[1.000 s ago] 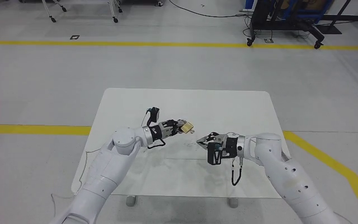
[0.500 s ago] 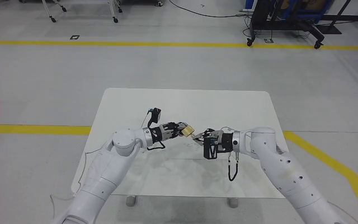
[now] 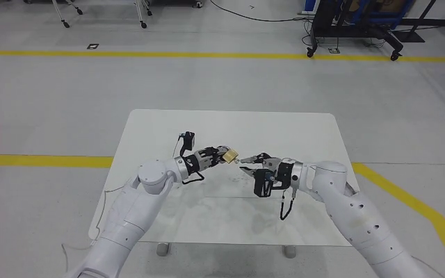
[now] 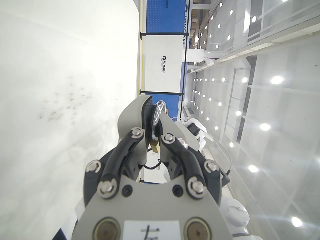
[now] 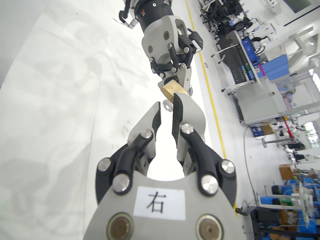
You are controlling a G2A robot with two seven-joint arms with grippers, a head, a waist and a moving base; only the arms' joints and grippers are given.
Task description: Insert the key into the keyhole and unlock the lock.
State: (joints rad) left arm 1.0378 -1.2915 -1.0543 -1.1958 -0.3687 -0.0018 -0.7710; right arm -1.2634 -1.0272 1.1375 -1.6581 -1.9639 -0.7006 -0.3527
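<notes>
Above the table, lock in left hand, key beside right hand

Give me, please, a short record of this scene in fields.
Lock: brass lock, held clear of the table
Left gripper: fingers shut on the lock
Key: at the lock's base; whether it is inserted is unclear
Right gripper: facing the left gripper, tip at the key
</notes>
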